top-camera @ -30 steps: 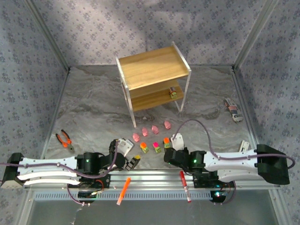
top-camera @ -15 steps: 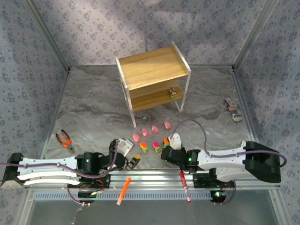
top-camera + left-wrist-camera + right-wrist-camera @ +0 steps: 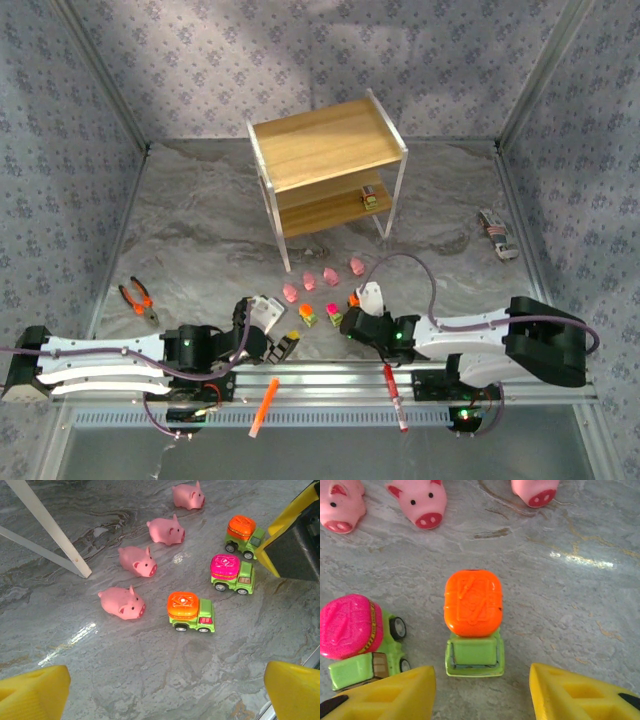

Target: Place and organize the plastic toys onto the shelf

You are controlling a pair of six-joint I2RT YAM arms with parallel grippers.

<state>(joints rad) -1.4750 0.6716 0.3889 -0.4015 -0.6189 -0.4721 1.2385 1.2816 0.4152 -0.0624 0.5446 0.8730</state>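
The top external camera sits high on the near side of the shelf (image 3: 325, 170), looking down and forward over the whole table (image 3: 200, 220) from far off. The left wrist camera sits low and close in front of the shelf, slanting toward one white leg (image 3: 50, 527). The right wrist camera looks almost straight down, nearest of all. All three share the pigs (image 3: 309, 283) and green trucks (image 3: 333, 314) in front of the shelf.

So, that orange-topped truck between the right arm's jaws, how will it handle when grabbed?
The orange-topped truck rides on small wheels, so a nudge would probably roll it. It looks like hard, glossy plastic: likely stiff, light, maybe slippery. Its bulky top could make it tip if squeezed low.
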